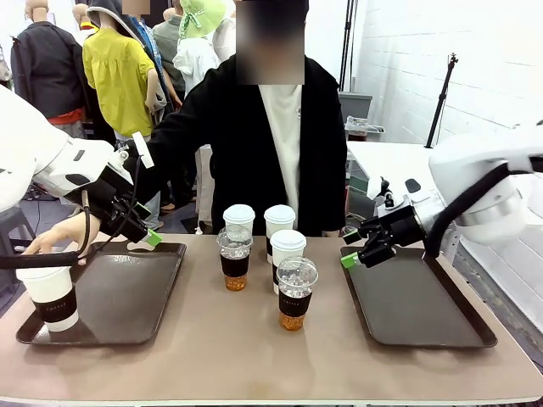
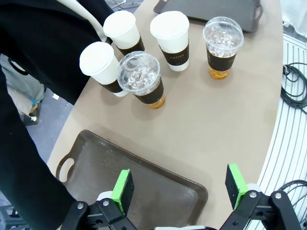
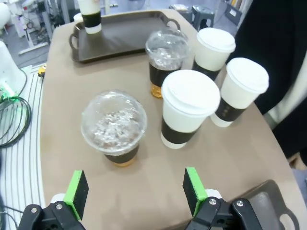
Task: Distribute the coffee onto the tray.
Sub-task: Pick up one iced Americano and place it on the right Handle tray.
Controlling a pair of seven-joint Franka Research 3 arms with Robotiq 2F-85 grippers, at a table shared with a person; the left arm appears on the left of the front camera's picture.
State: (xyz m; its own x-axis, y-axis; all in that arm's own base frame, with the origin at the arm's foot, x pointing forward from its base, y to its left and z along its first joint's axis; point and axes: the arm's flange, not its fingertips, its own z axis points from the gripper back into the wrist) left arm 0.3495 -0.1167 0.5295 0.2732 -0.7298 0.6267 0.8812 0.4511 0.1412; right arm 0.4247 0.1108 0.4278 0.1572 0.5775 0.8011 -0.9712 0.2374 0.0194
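Five cups stand grouped mid-table: three white lidded cups (image 1: 238, 219) (image 1: 279, 222) (image 1: 288, 248) and two dome-lidded cups of amber drink (image 1: 234, 259) (image 1: 296, 294), all with dark sleeves. A sixth white cup (image 1: 53, 298) stands on the left tray (image 1: 127, 297) at its front left corner. My left gripper (image 1: 144, 233) hangs open above that tray's far edge; its wrist view shows green pads (image 2: 123, 190) spread over the tray (image 2: 144, 177). My right gripper (image 1: 352, 252) is open at the right tray's (image 1: 424, 305) far left corner, facing the near dome cup (image 3: 113, 122).
A person in a black jacket (image 1: 246, 136) stands at the far side, one hand (image 1: 53, 239) reaching out past the left tray. Cables (image 2: 295, 91) lie on the floor beside the table. Bare tabletop (image 1: 254, 356) runs along the front.
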